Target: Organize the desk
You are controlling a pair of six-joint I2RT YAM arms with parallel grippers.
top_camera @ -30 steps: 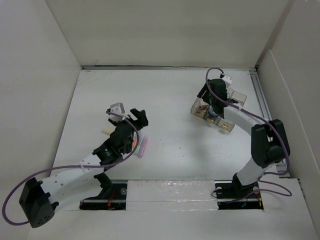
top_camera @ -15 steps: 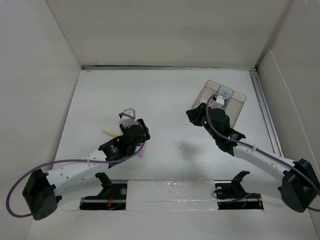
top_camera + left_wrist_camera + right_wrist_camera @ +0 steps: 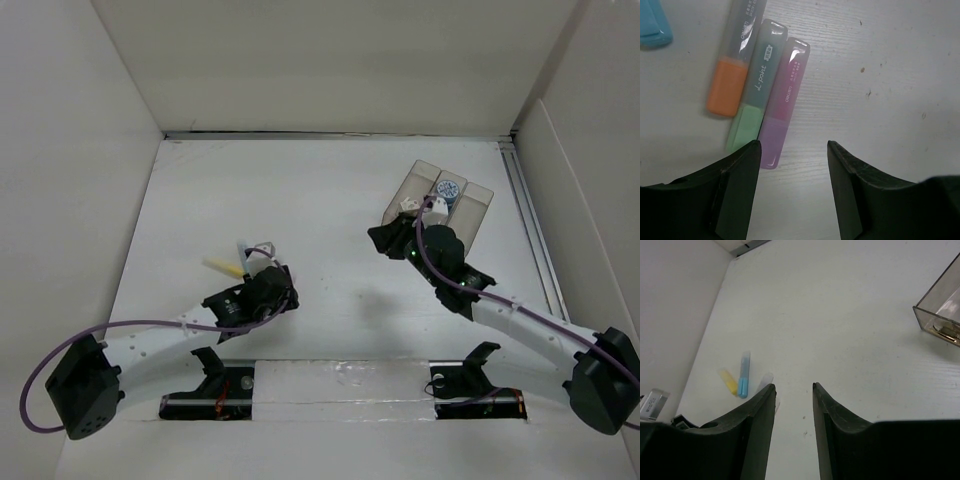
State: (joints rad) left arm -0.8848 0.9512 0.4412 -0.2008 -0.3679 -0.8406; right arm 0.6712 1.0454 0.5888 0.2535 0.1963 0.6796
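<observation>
1. The purple highlighter (image 3: 782, 107) and the orange highlighter (image 3: 729, 82) each have a brand word on the clear cap. The green highlighter (image 3: 752, 95) between them says "L point". The tiny print next to those words is too small to read
2. These three lie side by side on the desk (image 3: 330, 190), touching each other
3. The left gripper (image 3: 792, 150) hangs just over them with its fingers apart and nothing in its grip. The near end of the purple one sits right beside one finger
4. The desk is the big white plank top under both arms, with white walls around it
5. The right gripper (image 3: 794, 390) is over a bare part of the desk, fingers a little apart, holding nothing
6. Far off in its view, a blue highlighter (image 3: 743, 374) lies beside a yellow highlighter (image 3: 729, 381)
7. A clear tray (image 3: 478, 205) sits near the far right corner, close to the right gripper, with a small round thing (image 3: 447, 188) in its middle part
</observation>
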